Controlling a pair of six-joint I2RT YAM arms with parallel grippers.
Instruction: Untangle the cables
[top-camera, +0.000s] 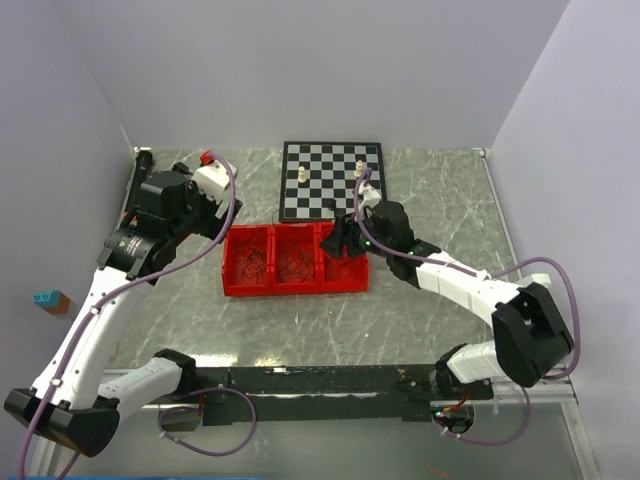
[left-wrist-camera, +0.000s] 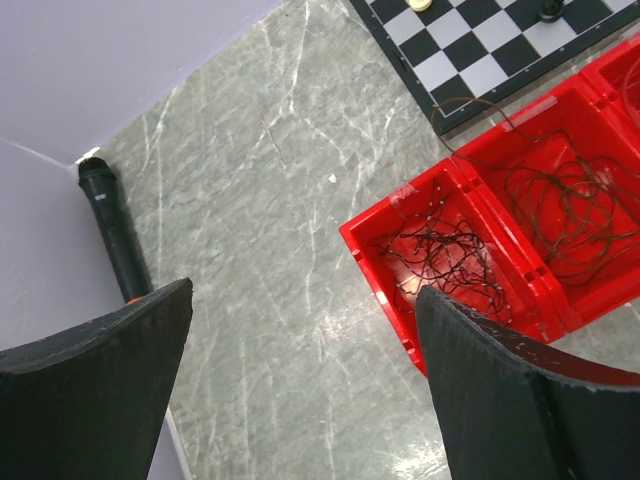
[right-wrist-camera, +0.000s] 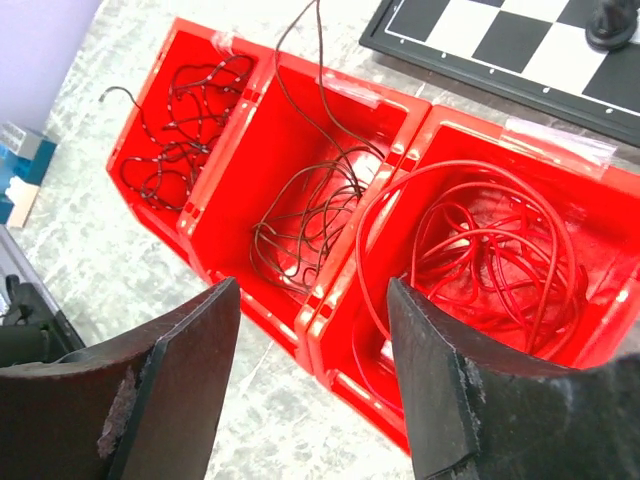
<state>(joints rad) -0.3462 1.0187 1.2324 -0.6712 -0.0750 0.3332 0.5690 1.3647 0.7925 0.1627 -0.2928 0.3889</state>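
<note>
Grey marbled table (top-camera: 420, 300) is carrying a chessboard (top-camera: 330, 180) at its far side and, just nearer, a red three-compartment bin (top-camera: 295, 290). The right gripper (right-wrist-camera: 312, 290) is hovering over the bin's middle and right compartments, jaws standing apart with nothing between them. The left gripper (left-wrist-camera: 305, 300) is hanging above bare table left of the bin, jaws spread wide and empty. The cables are lying apart in the bin: black cable (right-wrist-camera: 185, 120) left, brown cable (right-wrist-camera: 300, 230) in the middle, arching over the far rim, red cable (right-wrist-camera: 480, 240) coiled right. Two pale chess pieces (top-camera: 303, 174) are standing on the board.
</note>
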